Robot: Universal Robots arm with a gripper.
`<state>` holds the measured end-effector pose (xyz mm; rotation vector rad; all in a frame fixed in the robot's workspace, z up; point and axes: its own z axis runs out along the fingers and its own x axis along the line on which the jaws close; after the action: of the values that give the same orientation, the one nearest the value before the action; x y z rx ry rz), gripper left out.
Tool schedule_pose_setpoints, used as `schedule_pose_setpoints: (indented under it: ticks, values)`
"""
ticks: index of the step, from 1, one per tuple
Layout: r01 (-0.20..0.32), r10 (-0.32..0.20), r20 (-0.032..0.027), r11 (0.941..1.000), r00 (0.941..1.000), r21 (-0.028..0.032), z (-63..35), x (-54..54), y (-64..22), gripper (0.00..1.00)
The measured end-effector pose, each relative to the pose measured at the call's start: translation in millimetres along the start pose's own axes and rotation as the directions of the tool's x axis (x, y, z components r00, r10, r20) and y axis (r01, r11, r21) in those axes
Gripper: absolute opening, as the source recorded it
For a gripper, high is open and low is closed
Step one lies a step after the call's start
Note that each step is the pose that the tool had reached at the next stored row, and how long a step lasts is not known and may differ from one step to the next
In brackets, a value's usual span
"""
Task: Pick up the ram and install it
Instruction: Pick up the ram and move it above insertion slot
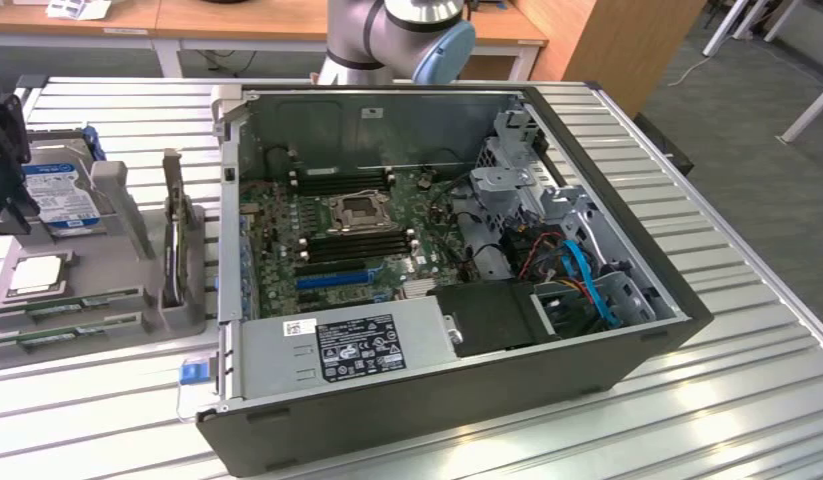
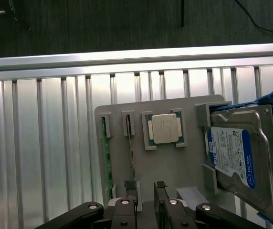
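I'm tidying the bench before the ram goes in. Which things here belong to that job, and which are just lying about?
Job in hand:
ram stick in the grey holder
open gripper close to it
black motherboard slots

Lying about:
processor chip
hard drive
second ram stick

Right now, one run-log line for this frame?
gripper: open, holding nothing | nearest: ram, on edge in gray holder | also in holder: processor chip, hard drive
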<state>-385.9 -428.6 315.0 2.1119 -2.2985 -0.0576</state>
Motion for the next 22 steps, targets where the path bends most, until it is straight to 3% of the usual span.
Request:
schedule_pose_setpoints:
  ticks: [22]
  values:
    - [0.000, 0.000, 0.0002, 1.0000, 1.0000, 0.0003, 7.0, 1.0, -0.5, 0.29]
